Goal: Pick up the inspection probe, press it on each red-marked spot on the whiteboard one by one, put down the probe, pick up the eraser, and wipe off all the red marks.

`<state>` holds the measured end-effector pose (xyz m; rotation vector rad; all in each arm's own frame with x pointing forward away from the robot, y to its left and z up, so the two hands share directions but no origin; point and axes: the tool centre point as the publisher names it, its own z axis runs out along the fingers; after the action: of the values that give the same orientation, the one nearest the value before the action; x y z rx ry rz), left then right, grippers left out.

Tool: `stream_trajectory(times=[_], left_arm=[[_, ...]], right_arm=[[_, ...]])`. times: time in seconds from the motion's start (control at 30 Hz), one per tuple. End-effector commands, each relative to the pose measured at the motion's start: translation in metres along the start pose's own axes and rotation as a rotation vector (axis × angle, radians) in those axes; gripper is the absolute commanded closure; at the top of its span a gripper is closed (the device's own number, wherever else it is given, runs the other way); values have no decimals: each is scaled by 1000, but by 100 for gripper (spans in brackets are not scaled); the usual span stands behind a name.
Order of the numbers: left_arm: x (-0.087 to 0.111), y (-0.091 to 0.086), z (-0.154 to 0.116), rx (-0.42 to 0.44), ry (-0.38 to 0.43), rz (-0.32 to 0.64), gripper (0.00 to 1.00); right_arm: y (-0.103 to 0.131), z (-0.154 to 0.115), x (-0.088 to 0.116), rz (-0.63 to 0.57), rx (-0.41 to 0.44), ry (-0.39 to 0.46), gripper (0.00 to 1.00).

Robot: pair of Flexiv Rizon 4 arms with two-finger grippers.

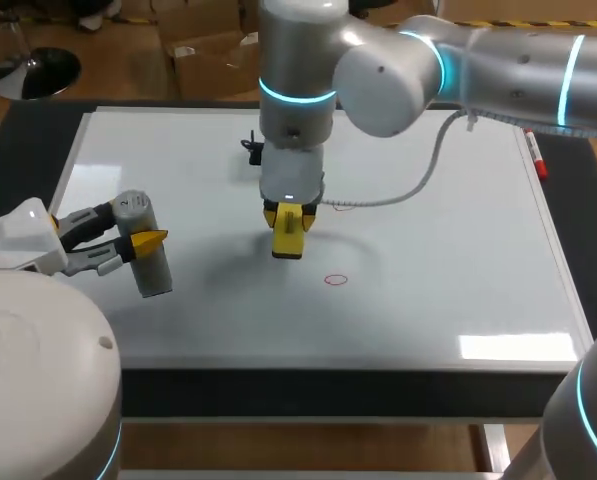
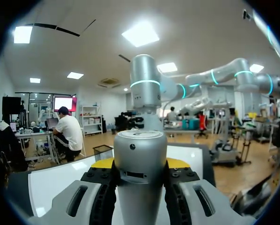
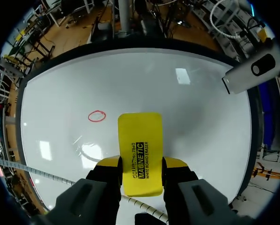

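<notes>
— Where is our eraser [image 3: 140,140]?

— In the middle of the head view, low over the whiteboard [image 1: 448,290]. Our right gripper [image 3: 140,164] has it clamped, a finger on each long side near one end, and the rest juts out ahead of the fingers. We cannot tell whether its face touches the board.

— How do we expect it to handle?

— Light, we judge, with a stiff yellow plastic shell and probably a soft wiping face underneath. The shell looks smooth, and we hold it by the end. A hard press at the far tip could pivot it between the fingers, so a hold nearer its middle would be steadier.

— And the mark?

— One red circle [image 1: 336,279] lies just right of the eraser and a little lower in the frame, near but apart from it.

— The probe [image 1: 150,262]?

— Not set down. It sits at the left of the head view, in our left gripper [image 2: 140,165], whose fingers are closed on its body from both sides just under the cap. It is a smooth, metal-looking cylinder. We judge it rigid, heavier than the eraser and apt to slip, so the sides of the body are the right place to hold it.

— Anything else?

— A red marker [image 1: 535,155] lies along the board's upper-right edge, well clear of both grippers.
</notes>
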<state>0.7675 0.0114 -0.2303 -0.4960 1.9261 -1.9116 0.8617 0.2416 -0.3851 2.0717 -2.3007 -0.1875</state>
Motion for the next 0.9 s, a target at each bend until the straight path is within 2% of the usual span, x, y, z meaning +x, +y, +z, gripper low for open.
stream_trajectory(times=[0.03, 0.3, 0.9], left_arm=[[1, -1, 0, 0, -3, 1, 100], [1, -1, 0, 0, -3, 1, 100], [1, -1, 0, 0, -3, 1, 100]], right_arm=[[-9, 14, -11, -4, -16, 12, 100], [-14, 23, -20, -29, -27, 4, 100], [-26, 38, -8, -6, -57, 23, 100]])
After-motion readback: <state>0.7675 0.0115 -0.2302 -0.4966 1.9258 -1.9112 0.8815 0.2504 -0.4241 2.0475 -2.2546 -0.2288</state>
